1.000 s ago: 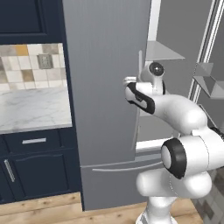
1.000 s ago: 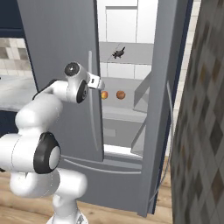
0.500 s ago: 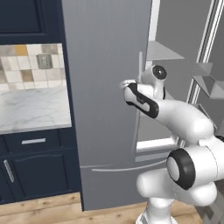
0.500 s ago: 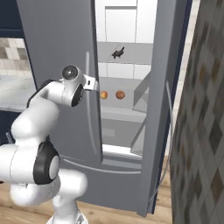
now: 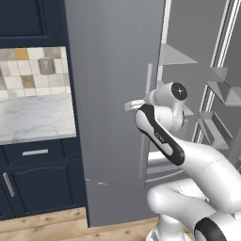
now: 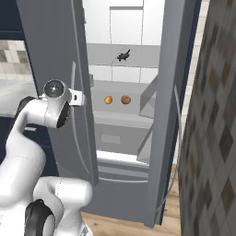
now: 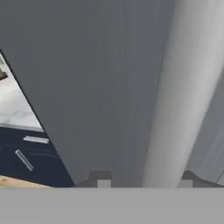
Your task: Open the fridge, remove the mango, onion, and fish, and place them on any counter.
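The grey fridge [image 5: 108, 117] has both doors ajar. My gripper [image 5: 134, 104] is at the left door's long silver handle [image 5: 147, 136], about halfway up. In the hand view the handle [image 7: 183, 109] runs up between my two fingertips, and the gripper [image 7: 144, 181] is open around it. From the right base view the gripper [image 6: 79, 97] sits on the same handle [image 6: 73, 76]. Inside, the dark fish [image 6: 123, 56] lies on an upper shelf. One shelf lower sit the orange-yellow mango [image 6: 108, 99] and, beside it, the browner onion [image 6: 125, 99]. The counter is in view.
The right fridge door [image 6: 170, 115] stands open toward me, with a tiled wall [image 6: 212, 138] close on its right. Left of the fridge are a marble worktop [image 5: 33, 117], navy drawers [image 5: 37, 179] below it, and wooden floor [image 5: 42, 226].
The fingers are still apart around the left door's handle. The forearm has swung round and the hand has shifted slightly lower. The left door has swung further open; the food has not visibly moved.
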Motion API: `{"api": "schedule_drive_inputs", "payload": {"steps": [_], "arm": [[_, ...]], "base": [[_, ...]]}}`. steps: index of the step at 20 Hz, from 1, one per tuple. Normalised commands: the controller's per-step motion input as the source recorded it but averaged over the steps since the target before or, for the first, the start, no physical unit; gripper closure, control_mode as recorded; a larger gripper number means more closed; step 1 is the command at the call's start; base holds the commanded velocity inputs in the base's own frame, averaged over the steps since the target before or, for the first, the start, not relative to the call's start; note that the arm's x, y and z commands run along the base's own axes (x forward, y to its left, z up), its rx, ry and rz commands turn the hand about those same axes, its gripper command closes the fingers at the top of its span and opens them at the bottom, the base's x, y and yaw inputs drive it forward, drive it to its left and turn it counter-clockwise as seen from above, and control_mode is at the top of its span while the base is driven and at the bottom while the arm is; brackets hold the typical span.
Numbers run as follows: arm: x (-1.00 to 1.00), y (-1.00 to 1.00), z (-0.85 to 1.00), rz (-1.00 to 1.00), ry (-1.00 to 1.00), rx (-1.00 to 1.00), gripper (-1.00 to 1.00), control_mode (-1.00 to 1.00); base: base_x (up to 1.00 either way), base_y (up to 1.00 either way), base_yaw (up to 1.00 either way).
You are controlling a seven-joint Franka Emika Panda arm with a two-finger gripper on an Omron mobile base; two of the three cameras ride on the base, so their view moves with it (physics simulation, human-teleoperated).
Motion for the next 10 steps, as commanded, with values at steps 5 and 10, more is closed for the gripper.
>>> {"api": "schedule_drive_inputs", "payload": {"steps": [5, 10], "arm": [[-1.0, 1.0, 0.27, 0.16, 0.04, 0.0, 1.0, -1.0], [-1.0, 1.0, 0.24, 0.15, 0.08, 0.0, 1.0, -1.0]], "base": [[0.0, 0.0, 0.0], [0.0, 0.0, 0.0]]}}
